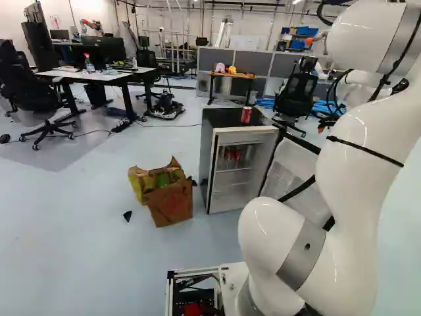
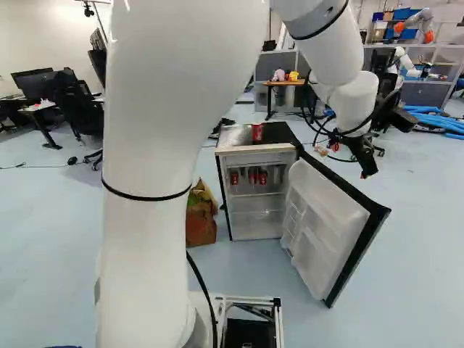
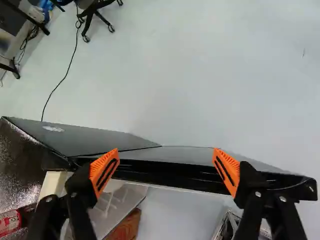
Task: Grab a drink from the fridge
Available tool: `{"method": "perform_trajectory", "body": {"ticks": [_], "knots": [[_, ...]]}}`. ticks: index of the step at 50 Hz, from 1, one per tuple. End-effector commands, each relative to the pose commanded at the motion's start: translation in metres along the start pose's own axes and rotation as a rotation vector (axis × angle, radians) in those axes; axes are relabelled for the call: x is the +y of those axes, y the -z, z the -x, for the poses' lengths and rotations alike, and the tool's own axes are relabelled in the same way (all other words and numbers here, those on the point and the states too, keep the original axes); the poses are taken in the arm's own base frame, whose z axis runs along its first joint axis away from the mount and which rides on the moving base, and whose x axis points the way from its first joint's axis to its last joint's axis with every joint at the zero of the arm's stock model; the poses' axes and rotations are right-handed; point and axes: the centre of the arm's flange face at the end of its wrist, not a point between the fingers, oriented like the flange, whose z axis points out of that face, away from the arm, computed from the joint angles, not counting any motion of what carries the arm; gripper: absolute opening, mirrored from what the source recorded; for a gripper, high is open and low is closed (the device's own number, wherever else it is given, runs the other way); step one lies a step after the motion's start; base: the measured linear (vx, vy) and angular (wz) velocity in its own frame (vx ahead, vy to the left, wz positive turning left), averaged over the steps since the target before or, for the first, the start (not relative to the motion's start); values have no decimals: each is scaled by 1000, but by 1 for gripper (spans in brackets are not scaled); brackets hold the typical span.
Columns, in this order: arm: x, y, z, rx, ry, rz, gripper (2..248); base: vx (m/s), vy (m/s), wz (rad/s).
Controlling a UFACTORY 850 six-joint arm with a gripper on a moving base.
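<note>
Several cans (image 2: 252, 175) on the upper shelf of the fridge (image 2: 254, 150), with one more can (image 1: 246, 114) upright on top. Gripper (image 3: 166, 152) spread wide over the top edge of the open door (image 2: 326, 210), pinching nothing. Looks like the reaching step, with door opening already done. Calls next for swinging clear of the door, then lowering and aiming inward at shelf height.

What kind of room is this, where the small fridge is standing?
It is probably a robotics lab or a shared technical workspace: another robot stands near the shelves, office chairs and desks fill the back, and loose cables lie on the floor.
</note>
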Motion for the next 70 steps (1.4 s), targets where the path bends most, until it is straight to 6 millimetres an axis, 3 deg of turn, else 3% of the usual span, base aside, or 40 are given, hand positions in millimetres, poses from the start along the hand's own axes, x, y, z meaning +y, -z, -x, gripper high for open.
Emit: {"method": "perform_trajectory", "body": {"ticks": [39, 70], "knots": [[7, -42, -55, -30, 43, 20, 247, 0, 0, 0], [6, -65, -69, -174, 123, 54, 247, 0, 0, 0]]}}
